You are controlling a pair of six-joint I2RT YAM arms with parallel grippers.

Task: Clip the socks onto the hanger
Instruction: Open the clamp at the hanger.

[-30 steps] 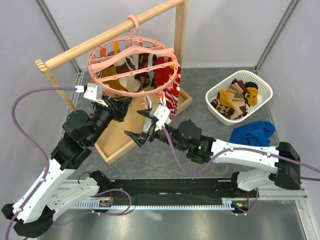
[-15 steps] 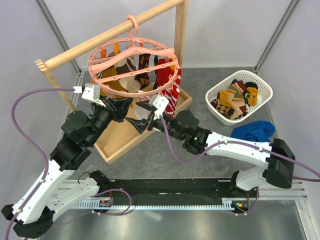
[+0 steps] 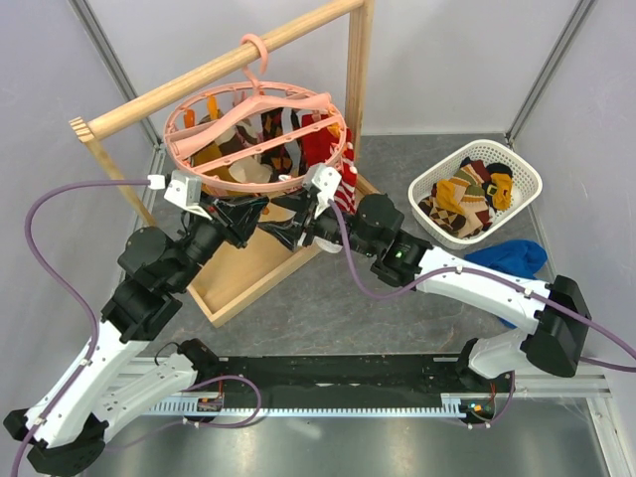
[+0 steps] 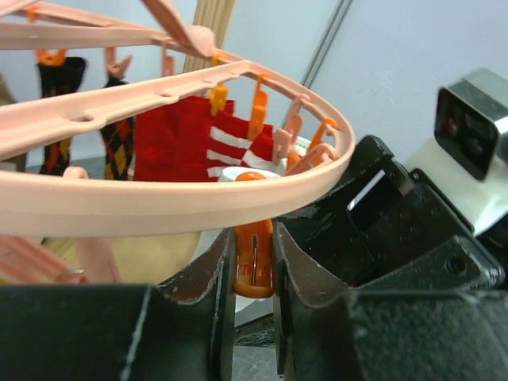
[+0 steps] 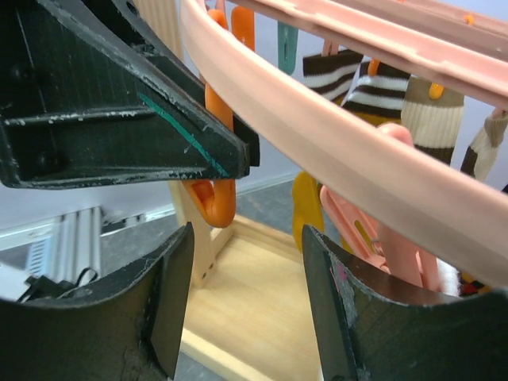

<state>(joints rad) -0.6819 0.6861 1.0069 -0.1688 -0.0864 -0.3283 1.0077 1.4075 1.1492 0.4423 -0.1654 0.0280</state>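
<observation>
Lab cell (framed white panels (image 3: 477, 60)).

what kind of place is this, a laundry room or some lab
Most likely a robot lab cell staged as laundry: a left arm and right arm bolted to a base rail, bare white panel walls, and a pink hanger on a wooden rail near a white basket of socks.
</observation>
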